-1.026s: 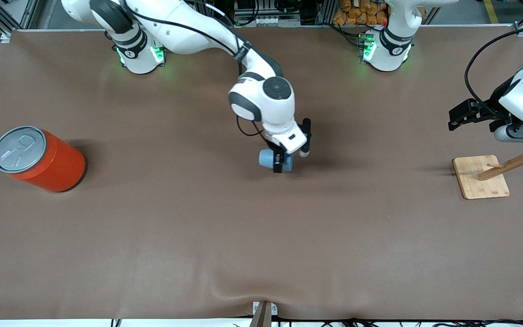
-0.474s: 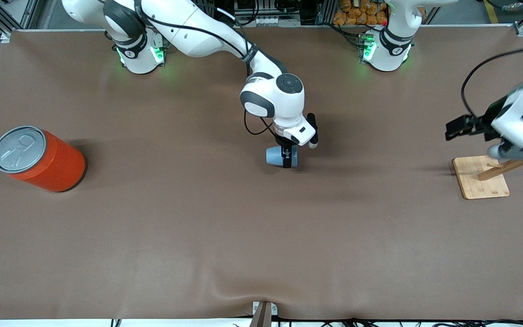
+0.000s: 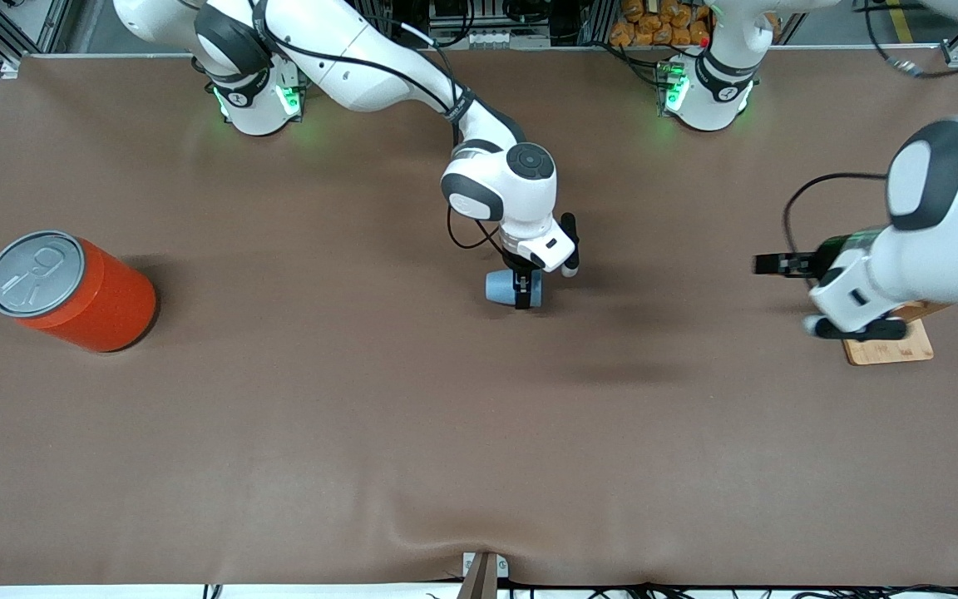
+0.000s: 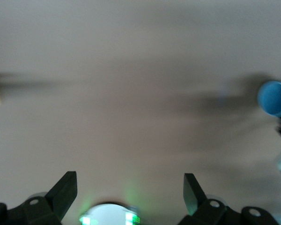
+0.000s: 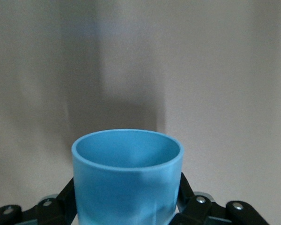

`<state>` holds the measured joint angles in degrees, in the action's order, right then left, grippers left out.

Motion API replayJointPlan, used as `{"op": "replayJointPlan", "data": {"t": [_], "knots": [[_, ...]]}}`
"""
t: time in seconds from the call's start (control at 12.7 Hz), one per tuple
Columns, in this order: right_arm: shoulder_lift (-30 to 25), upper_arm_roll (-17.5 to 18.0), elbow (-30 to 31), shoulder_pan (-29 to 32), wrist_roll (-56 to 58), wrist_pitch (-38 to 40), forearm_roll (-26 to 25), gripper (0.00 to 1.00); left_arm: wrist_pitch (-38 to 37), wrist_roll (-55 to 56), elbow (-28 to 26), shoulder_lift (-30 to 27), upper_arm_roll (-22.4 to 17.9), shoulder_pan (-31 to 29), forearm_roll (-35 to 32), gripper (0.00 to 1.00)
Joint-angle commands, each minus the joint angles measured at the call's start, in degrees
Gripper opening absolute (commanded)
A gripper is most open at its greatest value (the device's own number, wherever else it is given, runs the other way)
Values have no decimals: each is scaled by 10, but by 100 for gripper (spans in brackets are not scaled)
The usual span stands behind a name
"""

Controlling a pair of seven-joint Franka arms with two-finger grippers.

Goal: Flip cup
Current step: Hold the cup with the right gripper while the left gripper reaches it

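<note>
The left gripper (image 4: 130, 190) blurs over the wooden stand (image 3: 891, 348), fingers spread wide, empty; the right gripper (image 3: 520, 287) clamps the cup (image 3: 499, 287) mid-table

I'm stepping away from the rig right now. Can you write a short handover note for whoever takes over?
Right tool: shut on the cup, held on its side over the middle of the table, open end showing in the right wrist view.
Left tool: open, holding nothing, over the table by the wooden stand.
Done: cup grasped.
Left: finish the flip, set the cup down, release.
</note>
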<state>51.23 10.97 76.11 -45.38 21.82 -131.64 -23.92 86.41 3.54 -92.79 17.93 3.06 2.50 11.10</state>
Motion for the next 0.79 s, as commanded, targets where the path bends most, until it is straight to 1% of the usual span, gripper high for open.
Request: {"op": "replayJointPlan", "data": {"t": [0.0,0.16,0.24,0.32,0.39,0.55,0.71], "knots": [[17,-1,-18,-9,-27,1,-17,0,9,-3,-44,30,3,4,84,100],[18,-1,-18,-9,-29,1,-17,0,80,-21,-89,45,26,6,129,100],[18,-1,-18,-9,-29,1,-17,2,105,-45,-108,52,30,5,160,100],[18,-1,-18,-8,-29,2,-16,21,121,-72,-127,61,29,3,206,100],[17,-1,-18,-7,-28,2,-17,99,143,-92,-143,64,29,4,241,100],[17,-1,-18,-8,-29,2,-16,100,190,-122,-179,63,30,1,282,100],[13,-1,-18,-2,-29,2,-13,100,222,-174,-205,63,30,1,333,100]]}}
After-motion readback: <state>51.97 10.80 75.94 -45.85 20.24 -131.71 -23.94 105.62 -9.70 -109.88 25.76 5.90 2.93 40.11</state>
